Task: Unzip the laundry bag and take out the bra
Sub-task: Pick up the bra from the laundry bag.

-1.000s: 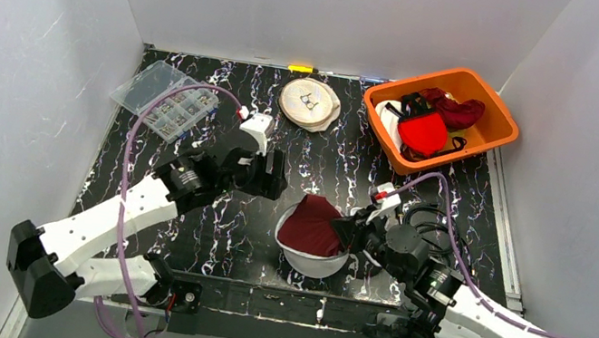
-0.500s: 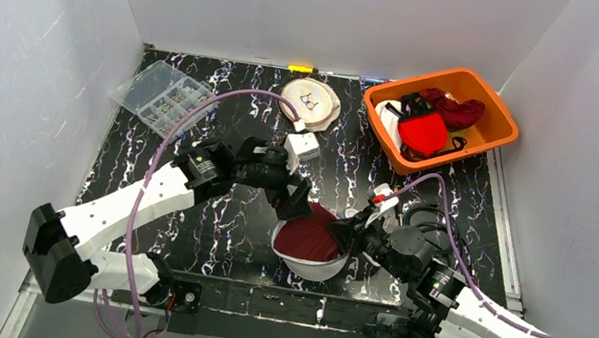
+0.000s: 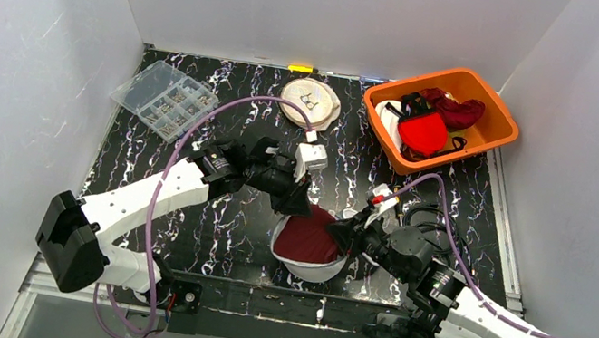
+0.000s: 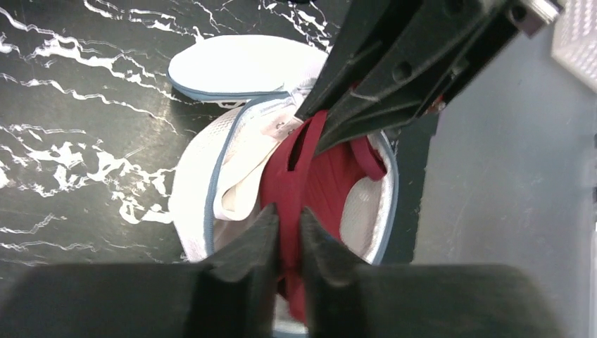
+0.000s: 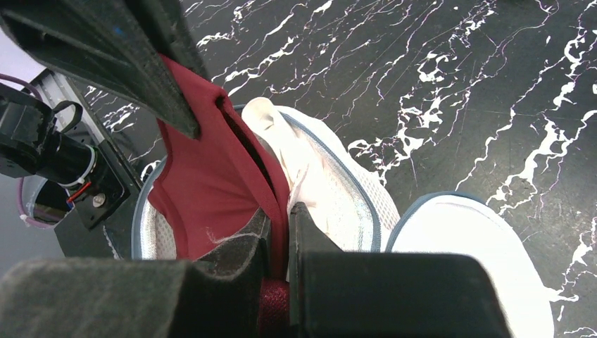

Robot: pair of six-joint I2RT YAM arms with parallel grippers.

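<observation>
Half done, I judge: bag unzipped; left end effector and right end effector pinch bra, not yet out.

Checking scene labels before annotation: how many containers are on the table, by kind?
Mesh laundry bags: 2, the open bag and the round bag
Orange bin: 1
Clear compartment box: 1
Total: 4
</observation>
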